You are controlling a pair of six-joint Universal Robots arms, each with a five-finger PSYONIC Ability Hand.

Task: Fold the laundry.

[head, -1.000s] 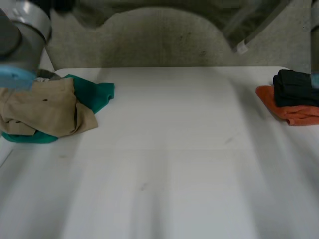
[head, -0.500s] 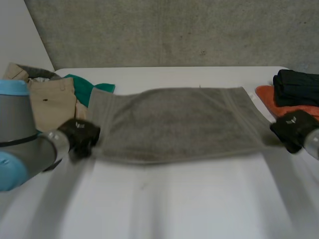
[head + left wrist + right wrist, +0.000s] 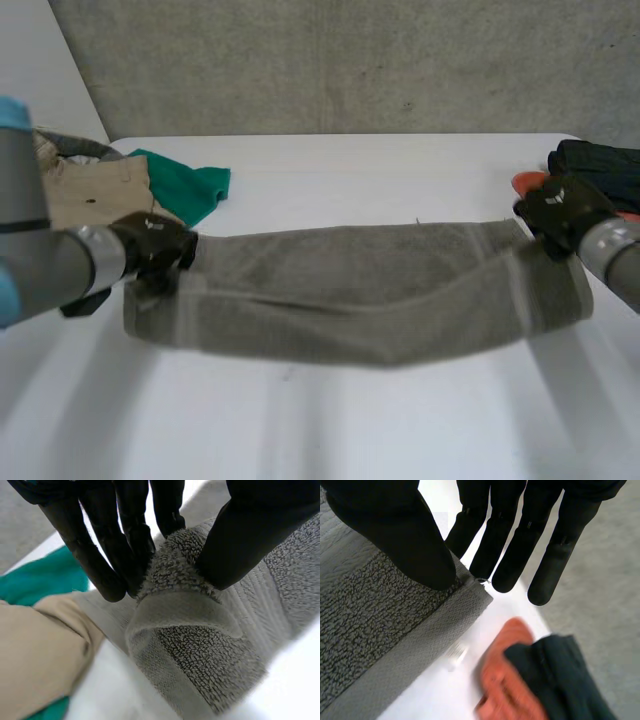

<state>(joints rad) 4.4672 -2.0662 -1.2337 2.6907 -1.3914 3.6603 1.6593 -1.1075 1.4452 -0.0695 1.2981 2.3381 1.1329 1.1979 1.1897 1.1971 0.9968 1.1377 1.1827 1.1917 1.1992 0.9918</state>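
Note:
A grey towel (image 3: 370, 295) lies stretched across the table (image 3: 330, 430), partly doubled along its length. My left hand (image 3: 150, 255) is at the towel's left end. In the left wrist view the thumb (image 3: 250, 540) and fingers (image 3: 100, 550) pinch a bunched corner of the towel (image 3: 200, 645). My right hand (image 3: 560, 210) is at the towel's far right corner. In the right wrist view its thumb (image 3: 395, 530) and fingers (image 3: 492, 545) pinch the hemmed corner of the towel (image 3: 370, 630).
Beige trousers (image 3: 90, 195) lie on a green cloth (image 3: 185, 185) at the far left, close behind my left hand. A folded black cloth (image 3: 600, 165) sits on an orange cloth (image 3: 525, 182) at the far right, just beyond my right hand.
The towel came down from above the table and now lies on it, its far edge drawn nearer. My right hand moved down toward the table; my left hand came down too.

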